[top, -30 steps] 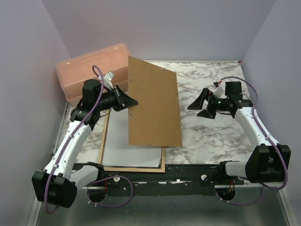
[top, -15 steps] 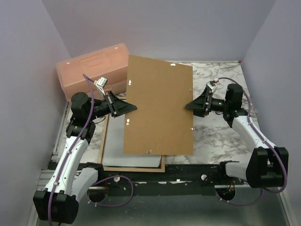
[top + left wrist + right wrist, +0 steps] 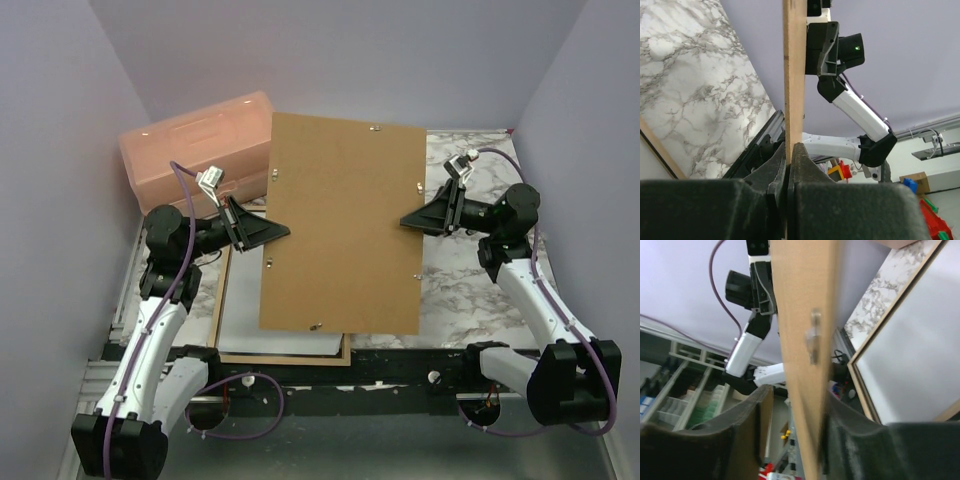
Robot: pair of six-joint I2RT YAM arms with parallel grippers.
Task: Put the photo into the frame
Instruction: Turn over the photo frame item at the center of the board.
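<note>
No readable text, brand, number or sign in any view. White tag (image 3: pixel 210 180) on left arm cable: print too small to read. White tag (image 3: pixel 462 160) at right wrist: same, unreadable. Boxes and bins (image 3: pixel 935 220) in the background of the left wrist view: no legible labels.

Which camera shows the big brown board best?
The top camera: it shows the whole brown face of the board. The left wrist view shows only its thin edge, pinched in the left gripper; the right wrist view shows a slanted strip with one clip.
</note>
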